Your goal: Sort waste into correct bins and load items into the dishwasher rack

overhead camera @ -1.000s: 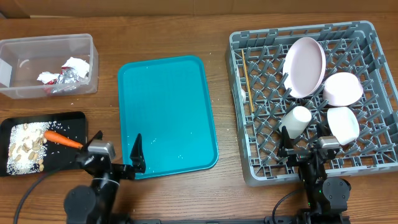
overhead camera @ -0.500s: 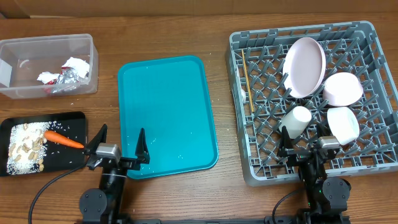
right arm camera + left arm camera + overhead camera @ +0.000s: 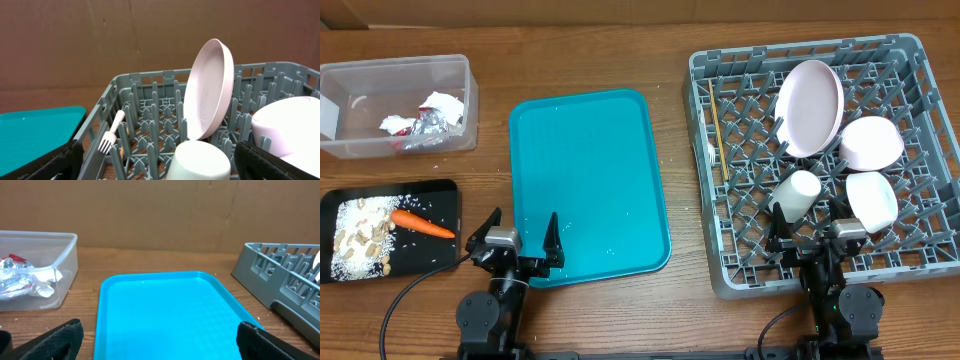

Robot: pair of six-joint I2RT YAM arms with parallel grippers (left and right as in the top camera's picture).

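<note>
Starting at the far left, the clear, thin-walled plastic tub (image 3: 360, 120) holds the crumpled white napkins (image 3: 442, 103) and the crinkled foil wrapper (image 3: 425, 125). Nearer the robot, the shallow matte black tray (image 3: 442, 192) carries pale, crumbly bits (image 3: 358, 240) and the smooth orange carrot (image 3: 422, 225). The carrot's long axis runs left to right, with its tip towards the left pincer (image 3: 523, 224). That pincer hangs just right of the black tray, at the near edge of the teal tray (image 3: 590, 170). Its fingers are spread wide apart and hold nothing. The teal tray is glossy, flat and bare apart from a few specks, and no waste shows on the wooden tabletop (image 3: 620, 40). On the right, the grey lattice rack (image 3: 800, 50) holds all the dishes. The thin fork (image 3: 718, 135) lies along its left side, its tines pointing towards the robot. The round plate (image 3: 810, 105) stands on edge between pegs, the two glazed bowls (image 3: 871, 141) sit to its right, and the cup (image 3: 795, 193) is nearest the right pincer (image 3: 807, 238). That pincer is also spread wide and empty at the rack's near wall. I judge the sorting and loading done. If anything needed adjusting, the left arm is nearer the bins and the right arm nearer the rack.
</note>
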